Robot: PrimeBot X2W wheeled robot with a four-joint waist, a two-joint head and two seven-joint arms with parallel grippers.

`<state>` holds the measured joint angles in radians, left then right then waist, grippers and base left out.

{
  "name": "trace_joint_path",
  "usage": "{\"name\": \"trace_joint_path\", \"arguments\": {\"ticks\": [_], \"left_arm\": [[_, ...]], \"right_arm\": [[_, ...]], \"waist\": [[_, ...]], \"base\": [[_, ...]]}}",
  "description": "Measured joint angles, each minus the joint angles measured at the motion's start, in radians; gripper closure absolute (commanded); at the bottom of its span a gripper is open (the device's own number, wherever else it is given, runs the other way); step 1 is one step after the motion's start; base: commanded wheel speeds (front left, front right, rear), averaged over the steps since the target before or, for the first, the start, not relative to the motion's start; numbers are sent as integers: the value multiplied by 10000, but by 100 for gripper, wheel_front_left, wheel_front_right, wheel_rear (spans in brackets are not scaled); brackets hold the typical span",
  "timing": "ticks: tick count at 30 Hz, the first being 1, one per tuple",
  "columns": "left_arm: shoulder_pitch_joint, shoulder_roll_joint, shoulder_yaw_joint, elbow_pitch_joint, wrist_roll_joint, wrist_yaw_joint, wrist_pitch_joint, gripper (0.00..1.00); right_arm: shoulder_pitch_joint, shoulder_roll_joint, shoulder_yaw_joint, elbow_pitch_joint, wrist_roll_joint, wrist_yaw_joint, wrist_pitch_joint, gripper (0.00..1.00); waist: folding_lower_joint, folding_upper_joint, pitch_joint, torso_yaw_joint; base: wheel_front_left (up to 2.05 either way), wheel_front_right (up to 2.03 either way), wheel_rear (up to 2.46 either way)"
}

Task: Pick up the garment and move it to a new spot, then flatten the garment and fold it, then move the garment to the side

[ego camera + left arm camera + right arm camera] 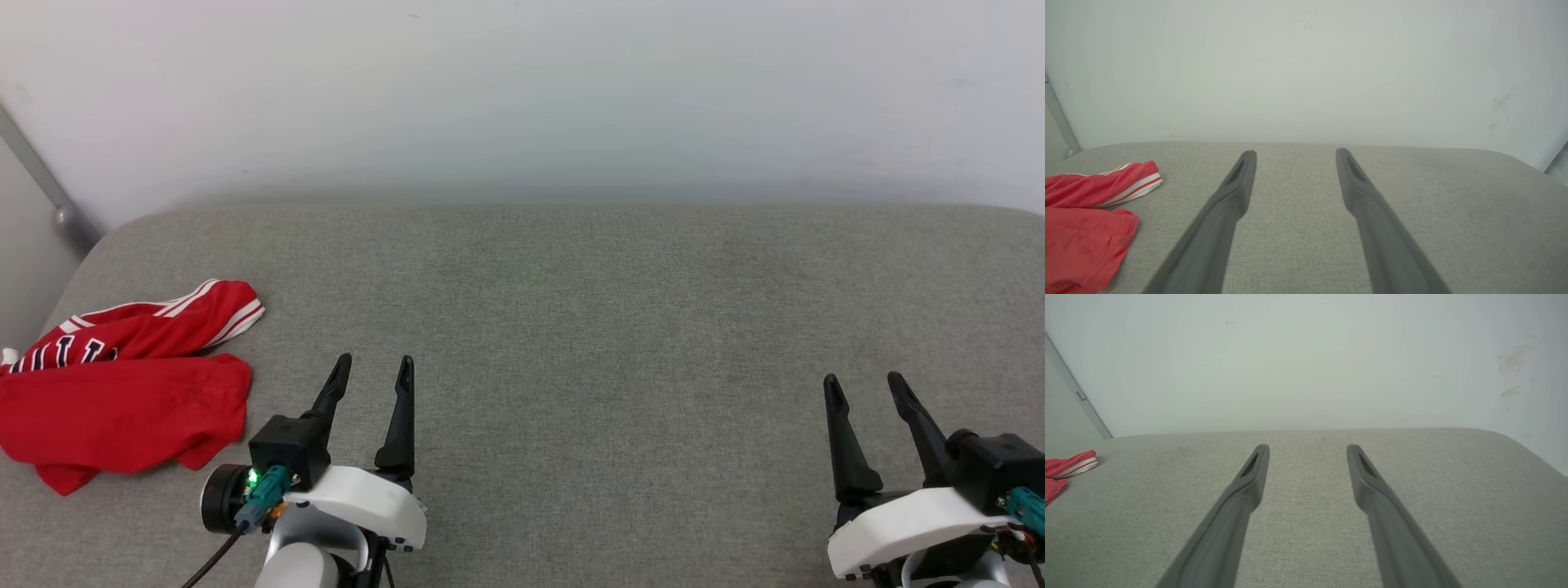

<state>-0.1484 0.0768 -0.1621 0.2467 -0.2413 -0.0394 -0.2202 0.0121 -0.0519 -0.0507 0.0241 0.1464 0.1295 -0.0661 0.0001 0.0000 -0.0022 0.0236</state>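
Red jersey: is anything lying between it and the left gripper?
Nothing visible. Just bare grey upholstery separates the open left gripper from the crumpled red jersey to its left.

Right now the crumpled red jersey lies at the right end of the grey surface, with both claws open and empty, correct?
No: the head view shows the red jersey at the left end of the grey surface, beside the left claw. Both it and the right claw are open and empty.

Garment (122, 392): thin red cloth, crumpled; cushion (571, 327): grey woven fabric, matt.
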Motion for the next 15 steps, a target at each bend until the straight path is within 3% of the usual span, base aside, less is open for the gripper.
{"name": "trace_joint_path", "arguments": {"ticks": [15], "left_arm": [[-117, -17, -109, 399, 932, 174, -357, 0]], "right_arm": [[44, 2, 2, 38, -869, 13, -311, 0]], "waist": [[0, 0, 1, -110]], "base": [[0, 0, 0]]}}
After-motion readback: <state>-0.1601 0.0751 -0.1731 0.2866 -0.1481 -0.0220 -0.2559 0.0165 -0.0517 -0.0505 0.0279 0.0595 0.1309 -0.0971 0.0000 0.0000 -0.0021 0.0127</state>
